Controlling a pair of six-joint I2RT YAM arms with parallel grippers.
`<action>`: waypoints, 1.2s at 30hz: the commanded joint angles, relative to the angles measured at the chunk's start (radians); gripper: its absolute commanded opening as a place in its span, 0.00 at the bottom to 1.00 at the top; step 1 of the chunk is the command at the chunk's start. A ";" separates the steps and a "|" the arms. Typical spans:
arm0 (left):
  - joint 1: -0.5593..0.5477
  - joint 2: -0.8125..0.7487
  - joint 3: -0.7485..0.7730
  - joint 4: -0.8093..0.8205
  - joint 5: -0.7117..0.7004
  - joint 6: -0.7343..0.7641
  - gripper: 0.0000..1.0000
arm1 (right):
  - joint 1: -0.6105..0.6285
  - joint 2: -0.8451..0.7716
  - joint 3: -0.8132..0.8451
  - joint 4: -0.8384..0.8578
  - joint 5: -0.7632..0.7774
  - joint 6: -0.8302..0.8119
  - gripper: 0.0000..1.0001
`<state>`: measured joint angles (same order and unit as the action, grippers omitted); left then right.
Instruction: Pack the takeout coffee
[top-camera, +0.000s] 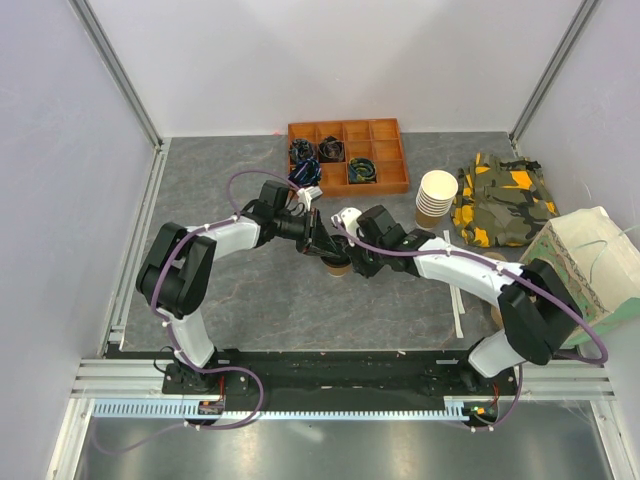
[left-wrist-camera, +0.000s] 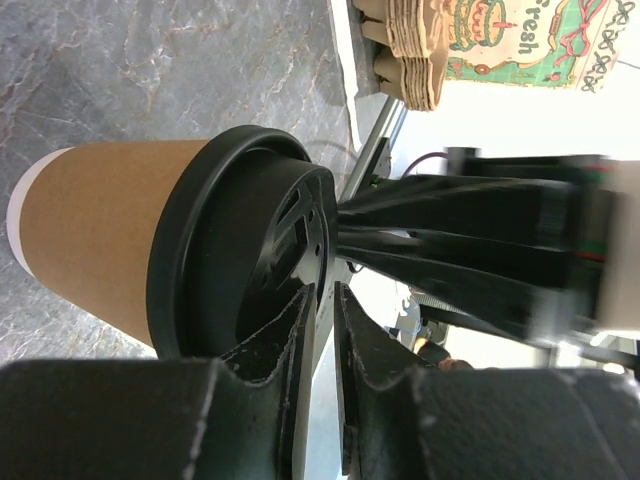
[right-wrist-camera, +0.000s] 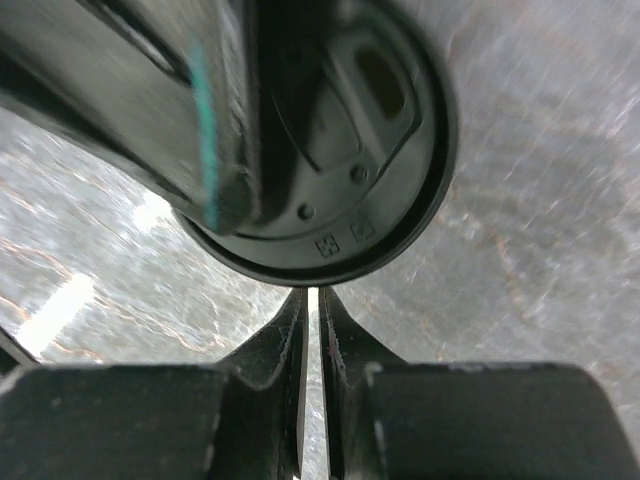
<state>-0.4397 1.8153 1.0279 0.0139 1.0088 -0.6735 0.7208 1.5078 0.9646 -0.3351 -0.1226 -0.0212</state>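
Takeout coffee (top-camera: 338, 267) upright at mid-table on the grey marbled table (top-camera: 240, 310) — tan-brown paper wall, white band at the foot, round black lid (right-wrist-camera: 375, 150) seated on top. Sip hole and small moulded marks plain in the right wrist view. Hemmed in by both arms, meeting right over it.

Left gripper (left-wrist-camera: 325, 293) reaching in from the left, fingers drawn almost together, only a thin bright slit between, tips at the edge of the lid. Right gripper (right-wrist-camera: 311, 292) coming from the right, fingers likewise nearly closed, a hairline gap, tips against the lid's rim. Seen from the left wrist as a dark wedge touching the lid's top face. Rim nipped between the pads or merely touched — cannot tell for either.

Behind the cup, toward the far wall, an orange compartment tray (top-camera: 387, 152) with dark coiled items in some of its cells. Near its right end, a stack of lidless cream paper cups (top-camera: 436, 200). Just beside that stack, a camouflage bag (top-camera: 505, 200) in green, tan and orange. At the right edge, well apart from the cup, a pale printed carton (top-camera: 585, 265) with green lettering. In the left wrist view, a stack of brown pulp trays (left-wrist-camera: 410, 55) just beside the carton.
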 joint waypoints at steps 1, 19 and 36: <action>-0.005 0.039 -0.011 -0.028 -0.059 0.017 0.21 | -0.004 -0.007 0.009 0.019 0.003 0.007 0.15; 0.035 -0.198 -0.009 0.089 0.017 -0.104 0.49 | -0.147 -0.023 0.125 -0.147 -0.322 0.020 0.32; 0.266 -0.375 -0.298 0.049 -0.047 -0.115 0.63 | -0.152 0.155 0.138 -0.065 -0.396 -0.046 0.60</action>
<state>-0.2253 1.4990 0.7242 0.0761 0.9787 -0.8085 0.5735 1.6032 1.0691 -0.4500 -0.4828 0.0162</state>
